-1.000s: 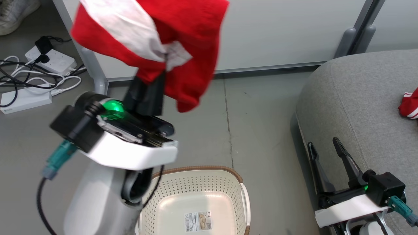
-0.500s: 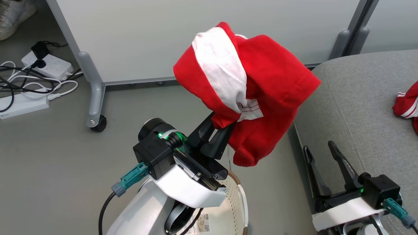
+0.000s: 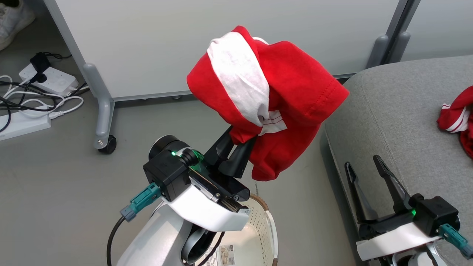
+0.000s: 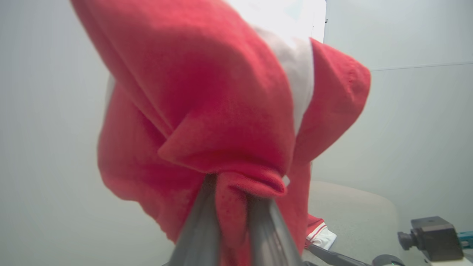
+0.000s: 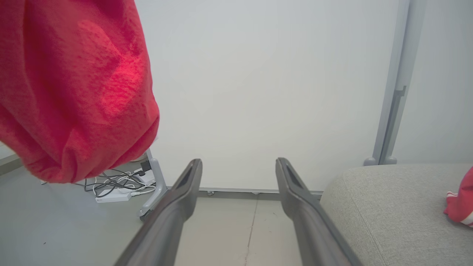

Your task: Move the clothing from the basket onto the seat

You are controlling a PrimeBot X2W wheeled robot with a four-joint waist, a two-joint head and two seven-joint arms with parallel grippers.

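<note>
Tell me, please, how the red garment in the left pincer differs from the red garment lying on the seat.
The held garment hangs in the air, clamped by the left pincer; the resting garment lies on the grey seat, touched by no pincer. The held garment shows a broad white band and a small label; the resting garment, cut by the picture's edge, shows thin stripes. Both are bright red with white trim.

The left garment (image 3: 295,92) is bright red with a broad white band; the right garment (image 3: 456,111) is red with white stripes; the seat (image 3: 388,122) is grey; the basket (image 3: 258,229) is cream, perforated, brown-rimmed.
</note>
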